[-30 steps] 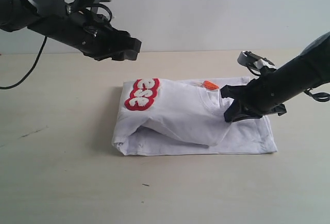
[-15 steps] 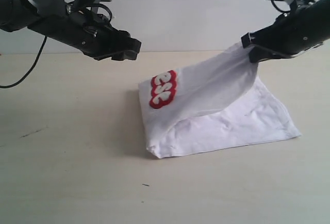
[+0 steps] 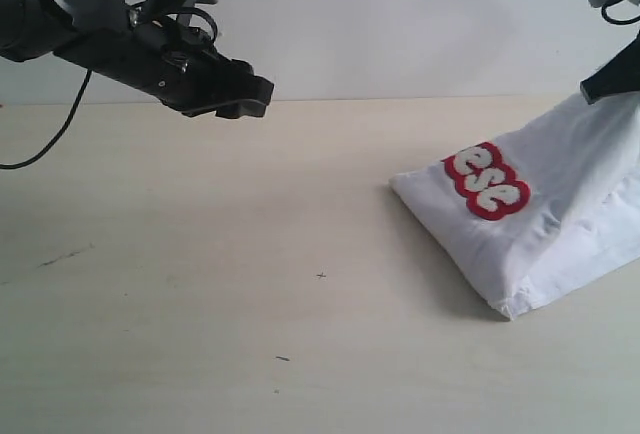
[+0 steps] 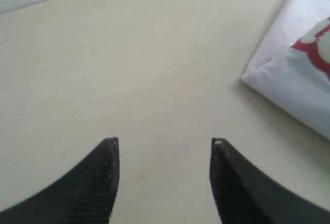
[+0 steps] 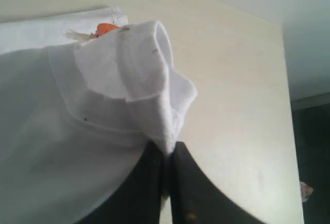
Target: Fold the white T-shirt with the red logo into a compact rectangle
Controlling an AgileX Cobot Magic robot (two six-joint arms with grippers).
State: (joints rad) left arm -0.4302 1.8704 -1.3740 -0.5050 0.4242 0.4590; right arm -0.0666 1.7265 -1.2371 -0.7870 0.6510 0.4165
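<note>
My right pincer (image 5: 166, 153) clamped on the white T-shirt (image 3: 565, 219), shirt cut off at the edge, red logo (image 3: 487, 182) in full view, left pincer (image 4: 164, 144) apart over the table (image 3: 200, 254)

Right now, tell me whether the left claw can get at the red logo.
Probably, with a long stretch: only bare table lies between the open left claw and the red logo, but the white T-shirt hangs from the right claw far across.
</note>
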